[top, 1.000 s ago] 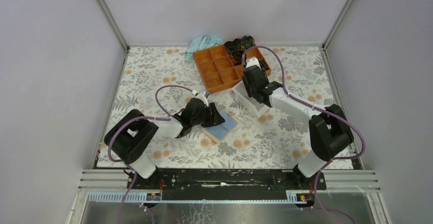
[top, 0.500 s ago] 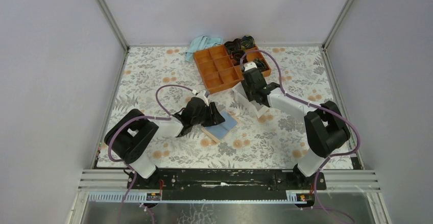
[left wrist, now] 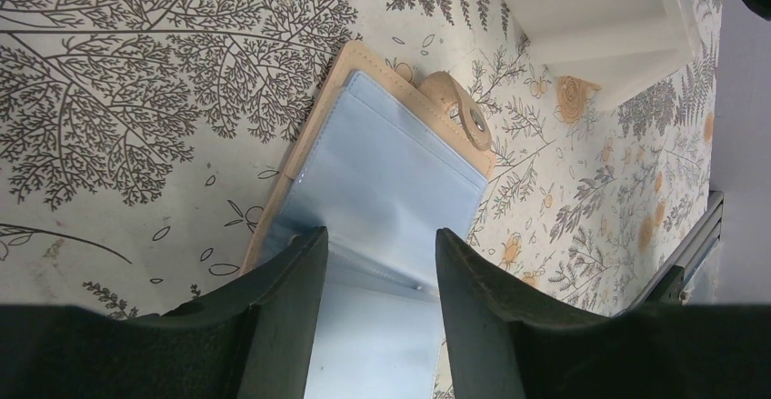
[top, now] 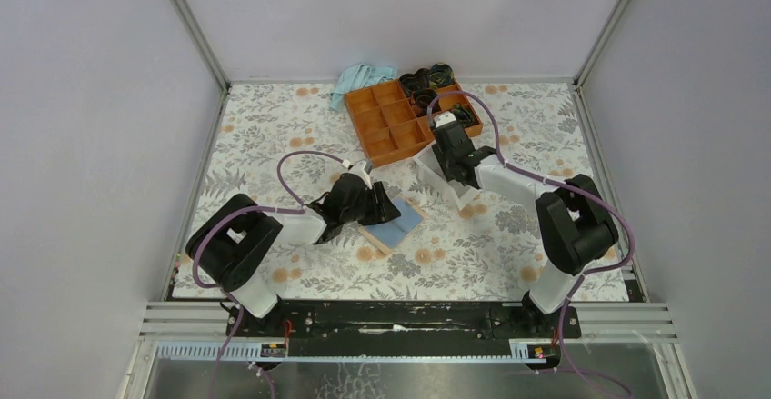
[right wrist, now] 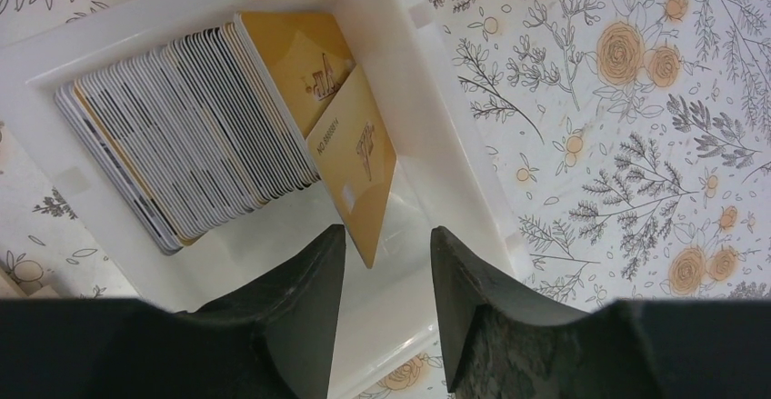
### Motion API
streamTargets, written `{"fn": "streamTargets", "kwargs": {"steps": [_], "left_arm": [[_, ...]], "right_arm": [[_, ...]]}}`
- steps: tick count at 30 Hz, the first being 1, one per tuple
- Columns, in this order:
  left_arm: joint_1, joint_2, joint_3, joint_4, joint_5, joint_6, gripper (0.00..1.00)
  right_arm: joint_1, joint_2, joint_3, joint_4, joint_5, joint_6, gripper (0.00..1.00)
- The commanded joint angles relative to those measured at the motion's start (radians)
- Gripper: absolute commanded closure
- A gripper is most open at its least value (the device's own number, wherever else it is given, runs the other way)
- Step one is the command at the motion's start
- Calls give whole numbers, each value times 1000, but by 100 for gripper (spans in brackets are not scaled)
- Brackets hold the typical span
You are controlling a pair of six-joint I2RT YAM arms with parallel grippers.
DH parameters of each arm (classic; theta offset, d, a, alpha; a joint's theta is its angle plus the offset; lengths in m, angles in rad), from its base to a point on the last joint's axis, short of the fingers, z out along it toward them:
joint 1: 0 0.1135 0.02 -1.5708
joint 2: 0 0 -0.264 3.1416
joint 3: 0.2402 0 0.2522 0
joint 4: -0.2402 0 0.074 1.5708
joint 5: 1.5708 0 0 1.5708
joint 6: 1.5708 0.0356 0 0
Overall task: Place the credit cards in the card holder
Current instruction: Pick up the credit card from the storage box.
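Two right fingers (right wrist: 300, 308) closer around gold card (right wrist: 359, 167)

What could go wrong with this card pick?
1. The gold card leans loose off the packed stack. The right gripper, jaws open around only its lower corner, may twist it or grab neighbours.
2. The white box wall sits close beside one finger and could snag.

High rear overview; close downward wrist views over card holder (left wrist: 391, 181) and white box (right wrist: 436, 135).
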Motion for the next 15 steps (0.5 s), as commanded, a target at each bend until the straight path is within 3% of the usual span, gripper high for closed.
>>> {"fn": "streamTargets", "kwargs": {"steps": [1,15], "left_arm": [[-3,28,11,-27,-15,10,45],[-3,32,2,-16,-20,6,45]], "right_arm": [[-12,19,42,32,-9,-24,54],[-14,58,83,29,-30,-61,69]]}}
